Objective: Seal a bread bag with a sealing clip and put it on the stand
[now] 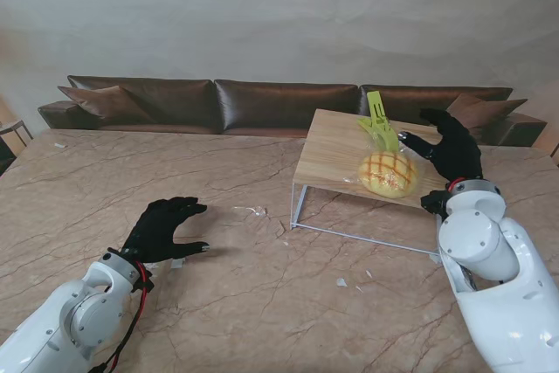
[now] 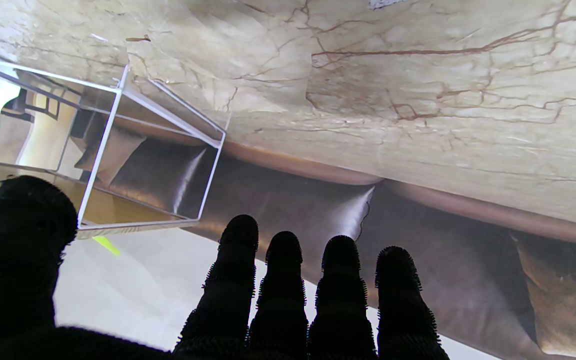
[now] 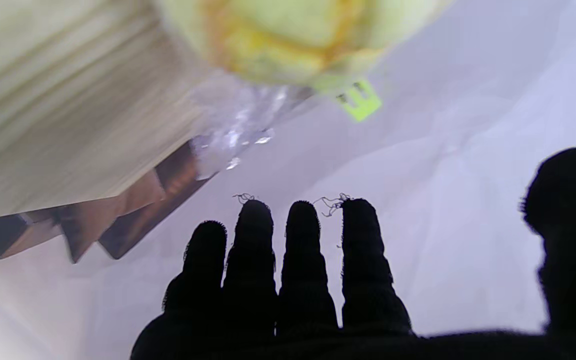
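A clear bag with a yellow crosshatched bun [image 1: 388, 173] lies on the wooden stand [image 1: 336, 150] at the right. A lime-green sealing clip [image 1: 379, 120] sits on the bag's far end, sticking up. My right hand [image 1: 452, 150] in its black glove hovers just right of the bag, fingers spread and apart from it. The right wrist view shows the bun [image 3: 288, 35], a bit of the clip [image 3: 359, 101] and straight fingers [image 3: 303, 260] holding nothing. My left hand [image 1: 164, 229] rests low over the marble table, open and empty; its fingers [image 2: 288, 290] point toward the stand's white frame [image 2: 103, 150].
The stand rests on a white wire frame [image 1: 349, 231] on the marble table [image 1: 262, 303]. Small scraps [image 1: 253, 210] lie on the table between my left hand and the stand. A brown leather sofa [image 1: 262, 102] runs along the table's far edge.
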